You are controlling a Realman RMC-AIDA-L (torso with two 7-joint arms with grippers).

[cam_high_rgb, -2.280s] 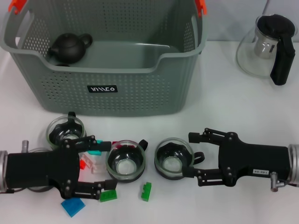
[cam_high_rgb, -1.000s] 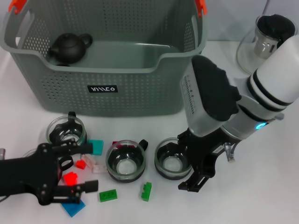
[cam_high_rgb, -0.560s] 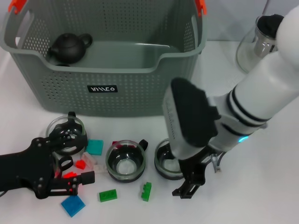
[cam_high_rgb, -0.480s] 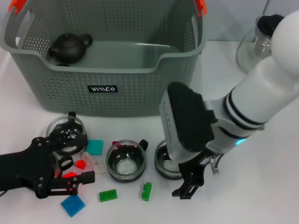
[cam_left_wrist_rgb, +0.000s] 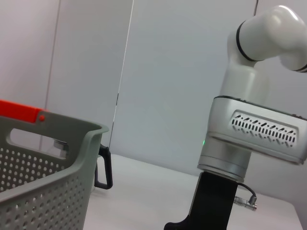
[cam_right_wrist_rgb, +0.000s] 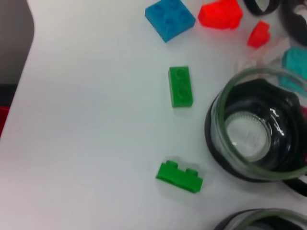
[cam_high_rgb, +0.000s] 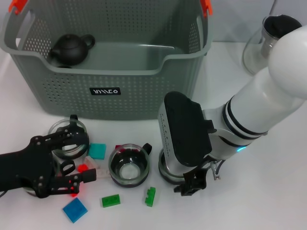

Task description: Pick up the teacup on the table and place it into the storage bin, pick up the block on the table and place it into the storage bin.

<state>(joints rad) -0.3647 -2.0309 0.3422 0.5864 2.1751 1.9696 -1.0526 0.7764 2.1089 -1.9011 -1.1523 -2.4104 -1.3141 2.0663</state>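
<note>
Three teacups (cam_high_rgb: 128,165) (one half-hidden), six blocks (cam_high_rgb: 111,200), one storage bin (cam_high_rgb: 144,91)

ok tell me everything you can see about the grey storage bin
The storage bin is a large grey plastic basket with perforated walls, a scooped front rim, cut-out handle openings and orange clips at its upper corners. A small black label sits on its front. It stands upright on the white table, behind the cups and blocks. Inside, at its back left, sits a dark teapot; the visible part of its floor looks otherwise bare. Neither gripper touches it.

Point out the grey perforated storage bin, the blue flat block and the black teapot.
grey perforated storage bin (cam_high_rgb: 144,91), head view, front wall beside the label.
blue flat block (cam_high_rgb: 75,210), head view, middle of its top face.
black teapot (cam_high_rgb: 71,49), head view, its round body inside the bin.
</note>
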